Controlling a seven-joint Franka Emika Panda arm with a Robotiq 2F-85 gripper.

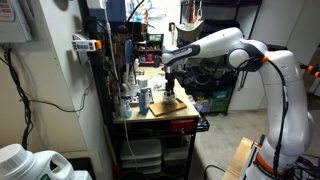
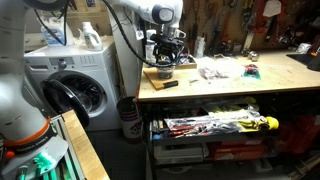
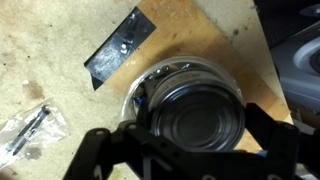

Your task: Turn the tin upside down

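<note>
Gripper: the Robotiq gripper (image 3: 195,138) points straight down over the tin, its two dark fingers (image 3: 100,150) spread wide, one on each side of it.
Jaws: stopped wide, most likely closed on the tin. From the wrist view I can't tell for sure whether either pad touches the tin's wall, but it is most likely clamped.
Tin: the round silvery tin (image 3: 195,100) is held between the fingers above a clear round tub on a wooden board (image 3: 200,30). The face turned up shows ringed grooves and a bright rim.
Tin from afar: in both exterior views the gripper (image 2: 163,58) hides most of it, so I can only place it above the board (image 2: 168,75) under the tool.
Board: it lies flat at the end of the workbench (image 2: 230,88), with one corner pointing away in the wrist view.
Black strip: a flat dark strip (image 3: 115,55) lies half on the board's edge and half on the bench, just beside the tin.
Plastic bag: a small clear plastic bag (image 3: 30,135) with something dark inside rests on the bench, apart from the board.
Arm: the white arm (image 1: 225,48) reaches across to the bench (image 1: 150,118).
Washing machine: a washing machine (image 2: 80,90) stands beside the bench end.
</note>
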